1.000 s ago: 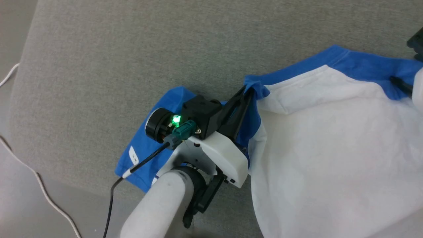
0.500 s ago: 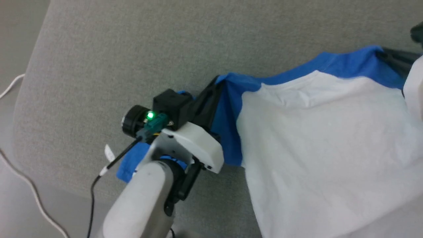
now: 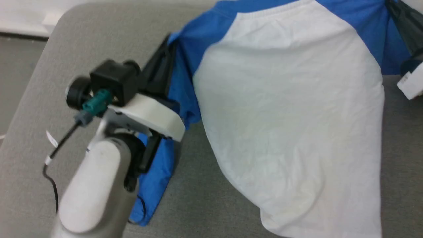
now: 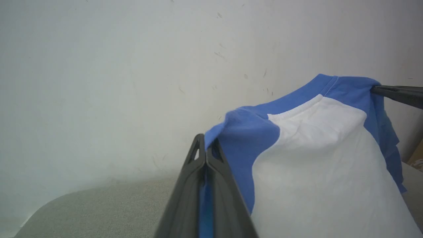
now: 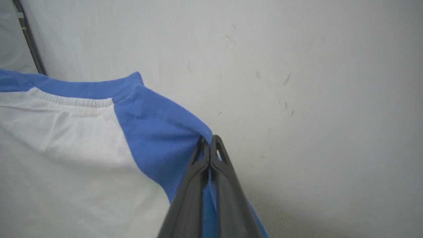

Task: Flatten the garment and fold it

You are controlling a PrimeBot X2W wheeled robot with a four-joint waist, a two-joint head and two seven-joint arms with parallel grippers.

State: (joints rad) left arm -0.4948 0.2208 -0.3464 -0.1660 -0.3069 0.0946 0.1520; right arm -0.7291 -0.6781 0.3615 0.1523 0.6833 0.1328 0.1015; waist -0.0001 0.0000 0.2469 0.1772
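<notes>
Jaws of left arm (image 3: 96,188) and right arm (image 3: 411,86) pinch shut on the hanging garment (image 3: 290,115).

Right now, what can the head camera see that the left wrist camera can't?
Head view: the garment with its long white front hanging down, plus the pale forearm and black cable. Left wrist view: the pale wall behind, and blue cloth pinched inside the left gripper, close up. Both: the blue shoulders, the left gripper on one, the right gripper on the other, both shut.
</notes>
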